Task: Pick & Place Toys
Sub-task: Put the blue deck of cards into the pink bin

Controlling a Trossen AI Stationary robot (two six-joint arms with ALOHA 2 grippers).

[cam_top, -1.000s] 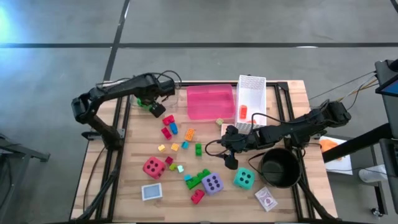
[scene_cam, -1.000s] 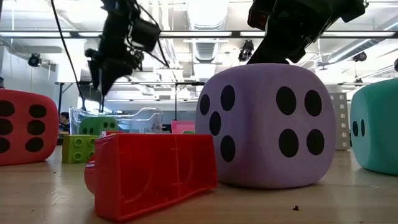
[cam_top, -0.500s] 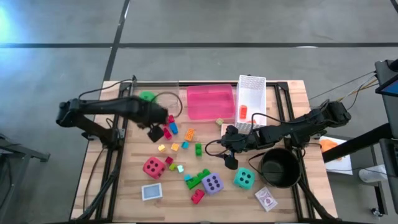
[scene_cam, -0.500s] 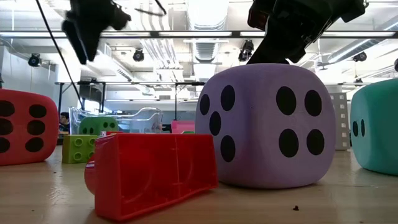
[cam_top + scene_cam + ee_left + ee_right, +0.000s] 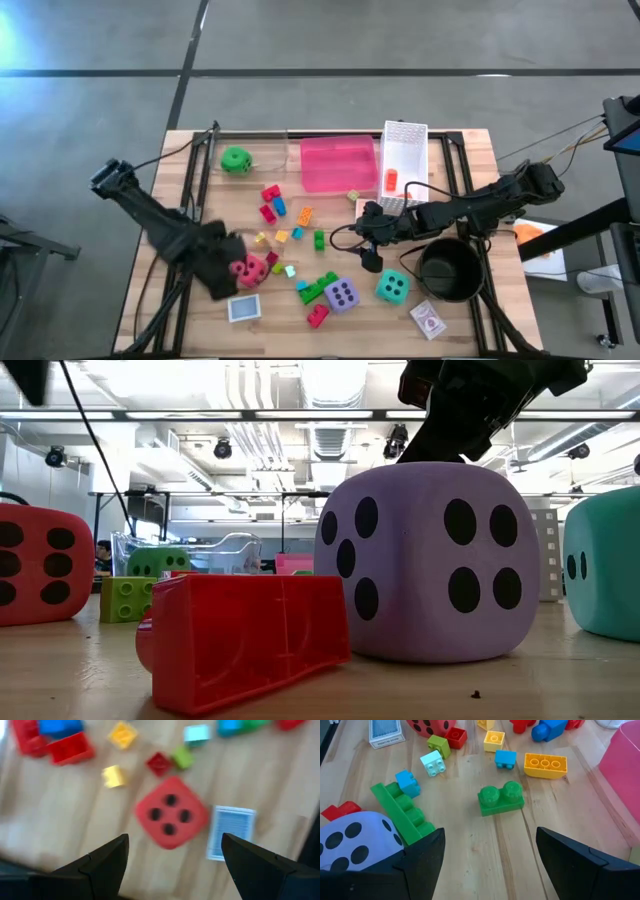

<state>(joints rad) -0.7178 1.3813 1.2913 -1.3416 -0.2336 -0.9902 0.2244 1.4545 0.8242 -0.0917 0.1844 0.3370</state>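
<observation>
Seen from overhead: wooden slatted table (image 5: 470, 150) with the left gripper (image 5: 222, 278) raised at lower left of the frame, right over the red soft die with dark pips (image 5: 247, 268), partly covering it. Left wrist view fills in what the overhead hides: the red die (image 5: 171, 813) between and beyond the two dark fingers (image 5: 102, 862), jaws spread wide, nothing between them, a blue-backed card pack (image 5: 230, 832) just beside the die, small yellow, red and green bricks scattered past it.

Right gripper (image 5: 372, 250) at centre right of the overhead frame, above bare wood, near the black round pot (image 5: 448, 268). Right wrist view: jaws wide apart, empty, with a green two-stud plastic brick (image 5: 501, 798) lying between and ahead of the fingers, a yellow three-stud brick (image 5: 545, 765) farther off, a long green brick (image 5: 402, 817) leaning against the purple soft die (image 5: 355, 839).

Overhead only: green soft die (image 5: 236, 159) alone at upper left of the table, pink translucent tub (image 5: 338, 165) at upper centre, white mesh basket (image 5: 405, 160) just beside it holding a small red brick, teal soft die (image 5: 391, 287) beside the pot, a second card pack (image 5: 428, 320) at lower right.

Low view only: purple die (image 5: 430, 560) looming at centre, a red plastic brick (image 5: 245, 635) tipped on its side in front, teal die at the right edge, red die at the left edge.
</observation>
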